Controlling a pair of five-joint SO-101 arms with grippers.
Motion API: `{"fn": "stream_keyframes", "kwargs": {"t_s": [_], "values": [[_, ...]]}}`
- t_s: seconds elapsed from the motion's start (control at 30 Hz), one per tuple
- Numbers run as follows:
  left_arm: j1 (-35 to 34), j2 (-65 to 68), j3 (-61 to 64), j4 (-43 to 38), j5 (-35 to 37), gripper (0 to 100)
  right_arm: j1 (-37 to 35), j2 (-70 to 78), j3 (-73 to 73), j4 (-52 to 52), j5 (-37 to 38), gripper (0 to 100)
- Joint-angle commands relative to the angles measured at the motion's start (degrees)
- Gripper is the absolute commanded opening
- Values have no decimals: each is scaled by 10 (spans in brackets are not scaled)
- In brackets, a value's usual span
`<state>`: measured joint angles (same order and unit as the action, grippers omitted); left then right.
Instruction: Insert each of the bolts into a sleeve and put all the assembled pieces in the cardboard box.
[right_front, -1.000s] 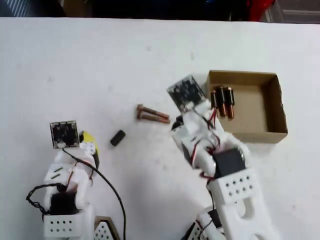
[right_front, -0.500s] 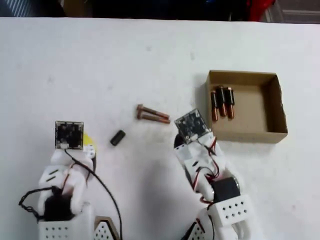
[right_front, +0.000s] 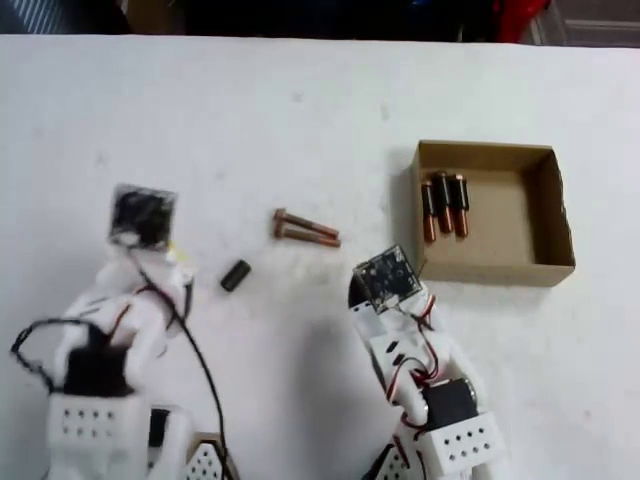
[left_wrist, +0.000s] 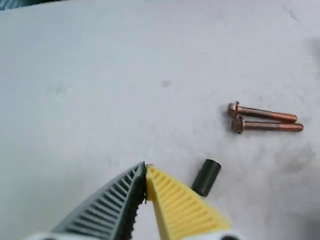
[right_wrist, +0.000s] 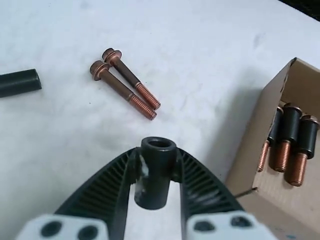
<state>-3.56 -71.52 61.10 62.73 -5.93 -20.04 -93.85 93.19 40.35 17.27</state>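
**One sleeve gripped, two bolts loose on the desk**

On the white desk (right_front: 300, 110), the left claw (left_wrist: 145, 172) is clenched. Its grey and yellow fingers meet at the tips with nothing between them. Just beside the yellow finger lies a loose sleeve (left_wrist: 206, 177), short and black, on its side.

Further right, two bolts (right_front: 305, 229) lie side by side on the desk. They are copper-coloured, with their heads close together and nearest the loose sleeve. They are apart from it and from both claws.

The right claw (right_wrist: 156, 152) is grasping a second black sleeve, the gripped sleeve (right_wrist: 155, 185), which stands upright between the ribbed fingers with its open bore facing up. This claw sits between the bolts and the cardboard box (right_front: 490, 265), close to the box's near corner.

Inside the box, three assembled pieces (right_front: 444, 205) lie side by side against its left wall, each a bolt wearing a dark sleeve.
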Motion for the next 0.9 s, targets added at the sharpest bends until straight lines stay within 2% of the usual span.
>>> {"fn": "stream_keyframes", "kwargs": {"t_s": [0.0,0.13,0.33,0.67,0.87], "values": [[72,100,-66,0,3,24,4,-54,15,-13,6,17],[112,173,-119,-2,4,24,6,-95,36,-11,6,16],[146,309,-211,2,102,26,4,-93,36,-4,7,16],[161,523,-345,2,183,27,4,-90,36,-4,7,16],[188,589,-375,-3,261,27,6,-92,36,-4,7,16]]}}
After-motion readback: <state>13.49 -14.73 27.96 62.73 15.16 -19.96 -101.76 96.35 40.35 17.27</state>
